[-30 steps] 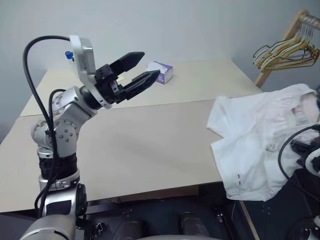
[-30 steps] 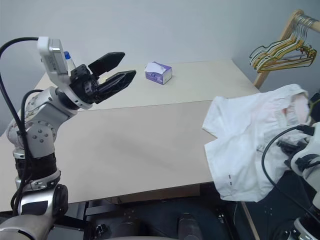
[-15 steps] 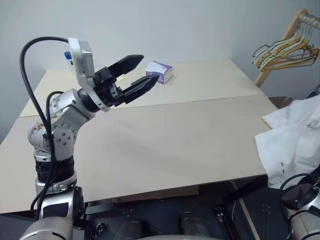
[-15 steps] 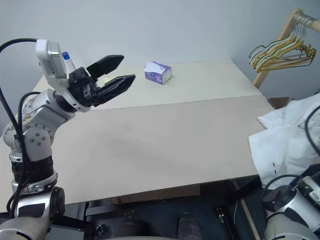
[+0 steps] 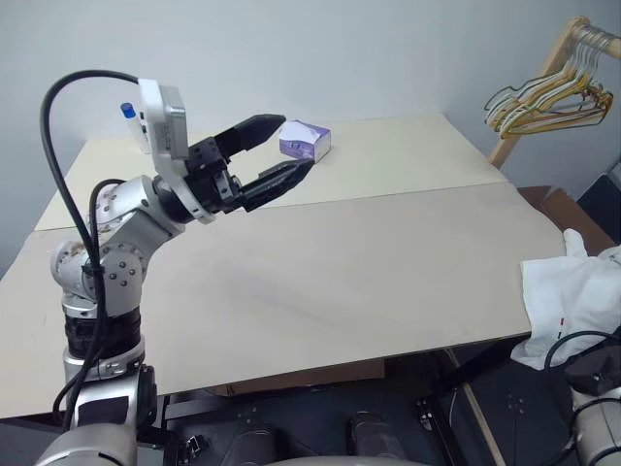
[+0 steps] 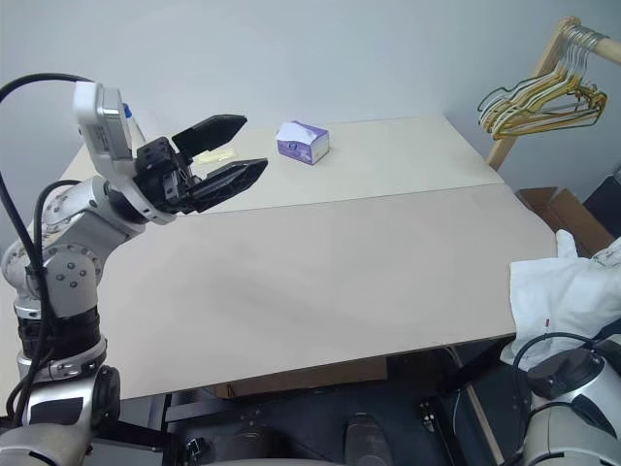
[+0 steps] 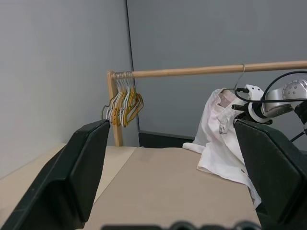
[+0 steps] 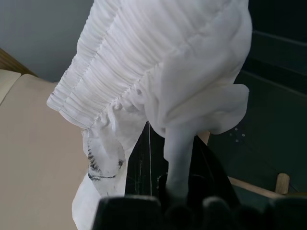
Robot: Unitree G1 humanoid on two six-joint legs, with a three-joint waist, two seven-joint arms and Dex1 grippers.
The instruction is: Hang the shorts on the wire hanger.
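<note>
Beyond the table's (image 5: 320,272) right edge, the shorts (image 5: 574,291) are hanging long-axis downward, clamped in the right end effector (image 8: 180,184). Just behind them, the wire hanger (image 7: 238,76) is hooked on the wooden rail (image 7: 192,71). Held over the table, the left end effector (image 5: 267,155) is spread apart, much farther away. A second ago the shorts were covering the table corner; now they are clearing it.

White gathered-waist shorts (image 8: 158,57) bunched, hanging off the table's right edge, wire hanger unclear
</note>
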